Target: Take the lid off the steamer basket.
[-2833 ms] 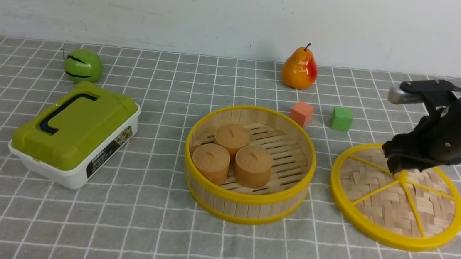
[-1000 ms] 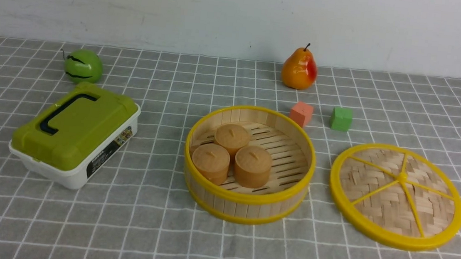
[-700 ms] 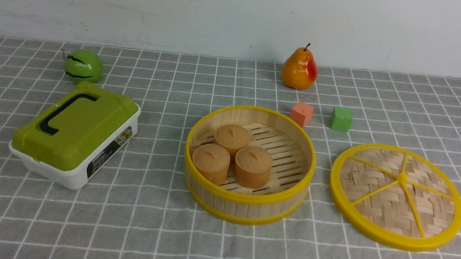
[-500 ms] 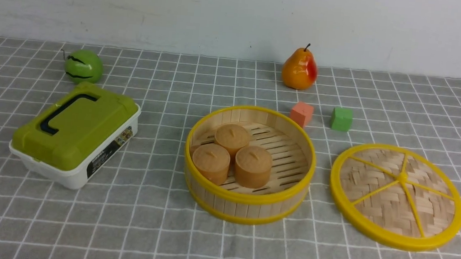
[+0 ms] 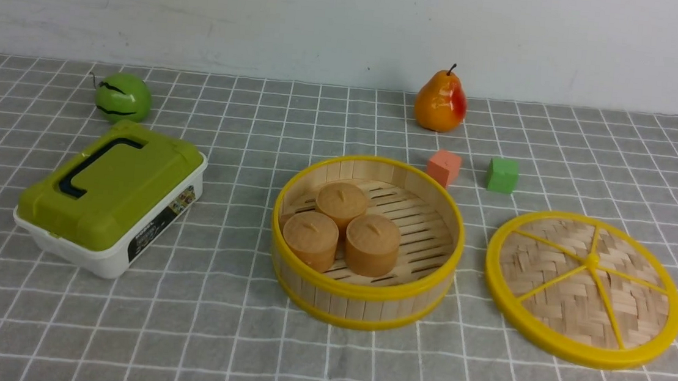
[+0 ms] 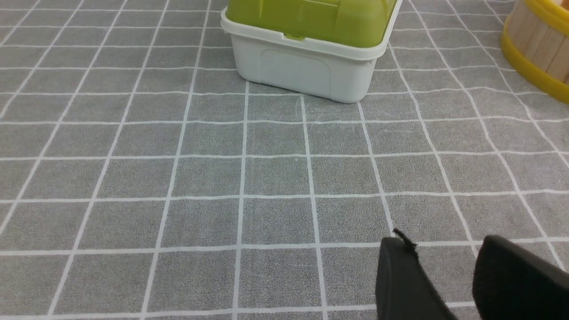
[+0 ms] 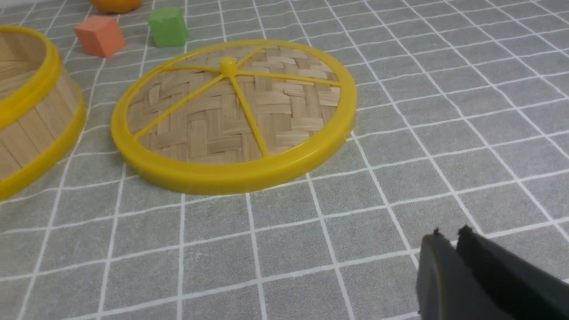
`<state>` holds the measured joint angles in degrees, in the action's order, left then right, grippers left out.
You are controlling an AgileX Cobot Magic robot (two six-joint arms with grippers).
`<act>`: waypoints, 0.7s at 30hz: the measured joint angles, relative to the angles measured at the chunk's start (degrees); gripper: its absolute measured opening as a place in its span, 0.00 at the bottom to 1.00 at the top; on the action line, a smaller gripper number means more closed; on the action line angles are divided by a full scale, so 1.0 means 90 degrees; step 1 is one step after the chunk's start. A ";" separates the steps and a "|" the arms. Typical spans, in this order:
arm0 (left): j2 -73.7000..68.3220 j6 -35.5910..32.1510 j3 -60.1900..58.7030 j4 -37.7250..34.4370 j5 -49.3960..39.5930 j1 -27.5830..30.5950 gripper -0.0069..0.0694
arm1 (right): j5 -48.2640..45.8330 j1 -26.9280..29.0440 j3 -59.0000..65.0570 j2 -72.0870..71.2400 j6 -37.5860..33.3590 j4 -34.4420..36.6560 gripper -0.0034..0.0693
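The steamer basket (image 5: 359, 306) stands uncovered at the middle of the checked cloth, with three brown round cakes (image 5: 342, 224) inside. The lid (image 5: 557, 295) lies flat on the cloth just to its right, apart from it, knob up. Neither arm shows in the front view. In the right wrist view my right gripper (image 7: 450, 232) hangs above bare cloth short of the lid (image 7: 231, 115), its fingers together and empty. My left gripper (image 6: 442, 242) is open over bare cloth, with the basket's wall (image 6: 538, 49) at the frame's edge.
A white box with an olive-green lid (image 5: 108, 195) sits left of the basket. A green fruit (image 5: 122, 96) and a pear (image 5: 440, 101) stand near the back wall. An orange cube (image 5: 443, 167) and a green cube (image 5: 502, 175) lie behind the lid.
Nearly three seconds ago my right gripper was at the lid's knob. It has since drawn back out of the front view. The lid stays flat on the cloth.
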<state>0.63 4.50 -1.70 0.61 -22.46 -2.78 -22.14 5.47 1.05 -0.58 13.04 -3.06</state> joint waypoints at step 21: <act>0.0000 0.0000 0.0000 0.0000 0.0000 0.0000 0.40 | -0.0018 -0.0350 -0.0005 0.0000 0.0000 0.0005 0.11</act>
<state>0.63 4.50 -1.70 0.61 -22.46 -2.78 -22.31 2.32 1.00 -0.58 13.04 -3.01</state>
